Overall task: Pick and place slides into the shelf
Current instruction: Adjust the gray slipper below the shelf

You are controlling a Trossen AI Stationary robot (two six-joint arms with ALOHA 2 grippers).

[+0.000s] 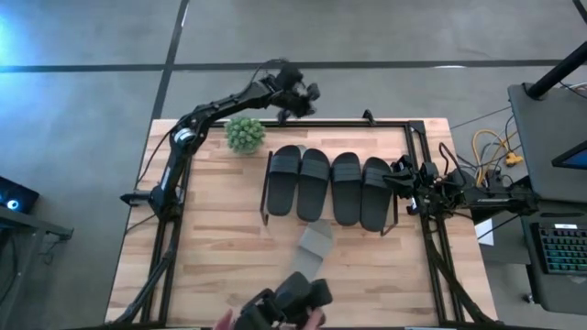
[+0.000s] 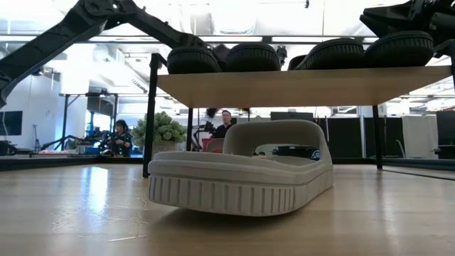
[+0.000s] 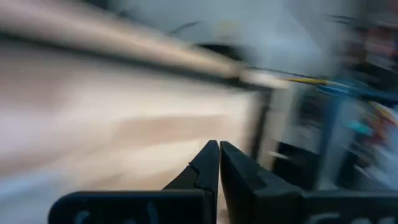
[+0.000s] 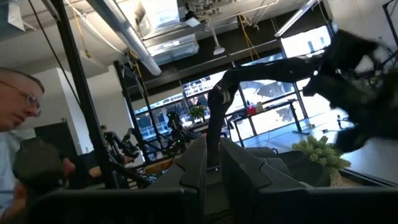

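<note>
- Pale wooden tabletop (image 1: 220, 247) fills our view from above, with a small green plant (image 1: 245, 134) near its far edge.
- On the low wooden shelf with thin dark legs (image 2: 298, 87) we see four black rubber slides (image 1: 331, 186) side by side.
- One pale grey-beige rubber slide (image 2: 242, 174) lies on the table just before the shelf (nothing touches it).
- Our left gripper (image 3: 219, 163) hangs past the far edge, fingers together.
- Our right gripper (image 4: 212, 163) waits beside the shelf's right end, fingers nearly together.
- A person's hand (image 1: 275, 316) shows at the near edge.
</note>
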